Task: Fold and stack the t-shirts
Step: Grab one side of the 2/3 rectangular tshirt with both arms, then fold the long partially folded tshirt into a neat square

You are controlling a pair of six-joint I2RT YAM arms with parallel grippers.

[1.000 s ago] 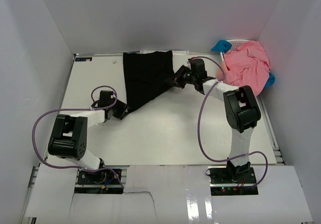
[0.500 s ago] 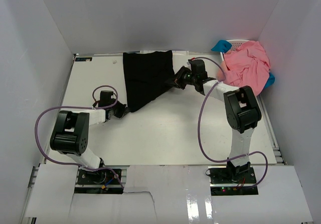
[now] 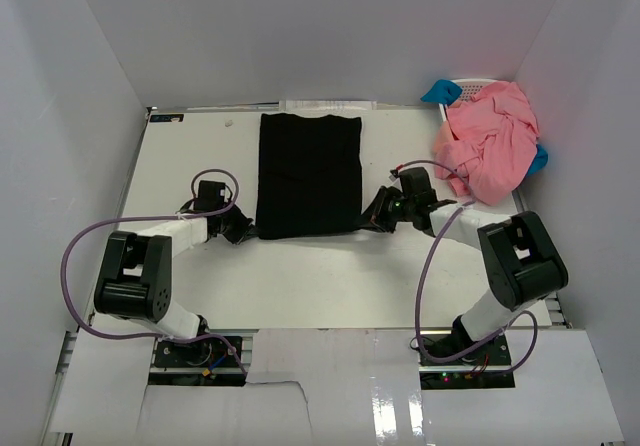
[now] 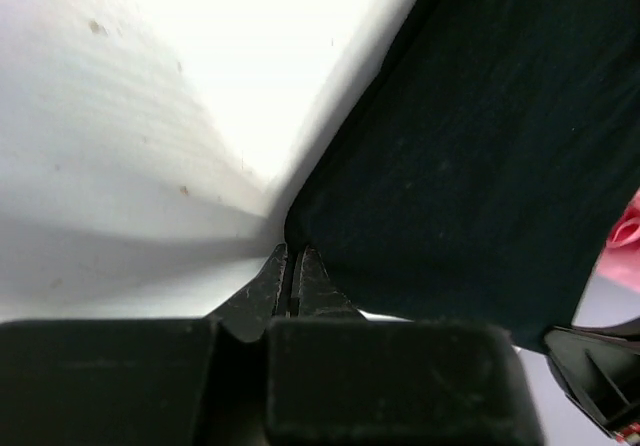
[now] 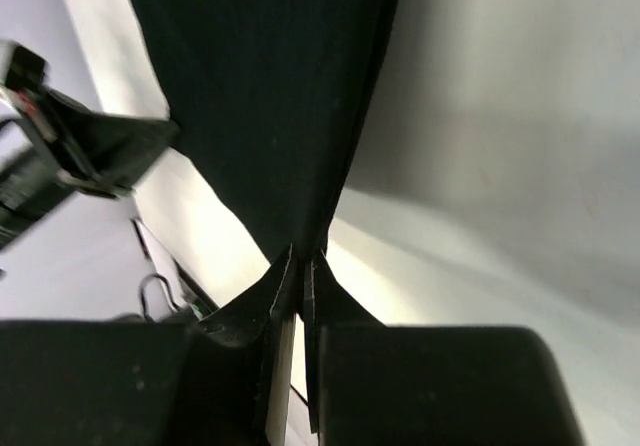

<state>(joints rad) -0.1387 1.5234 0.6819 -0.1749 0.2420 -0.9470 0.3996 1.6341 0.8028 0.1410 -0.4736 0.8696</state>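
Note:
The black t-shirt (image 3: 309, 176) lies on the table as a neat folded rectangle. My left gripper (image 3: 247, 231) is shut on its near left corner; in the left wrist view the fingertips (image 4: 293, 258) pinch the edge of the black t-shirt (image 4: 470, 156). At the near right corner my right gripper (image 3: 372, 222) is shut too, with the black t-shirt (image 5: 270, 76) running up from the closed tips (image 5: 305, 262). A heap of salmon-pink t-shirts (image 3: 490, 144) fills the basket at the back right.
The white lattice basket (image 3: 470, 87) stands in the far right corner, with blue cloth (image 3: 440, 91) showing beside it. White walls close in the table (image 3: 320, 276) on three sides. Purple cables loop off both arms.
The left gripper shut on the shirt's near left corner. The right gripper drew its corner toward me and to the right, so the slanted black cloth now lies as a squared rectangle.

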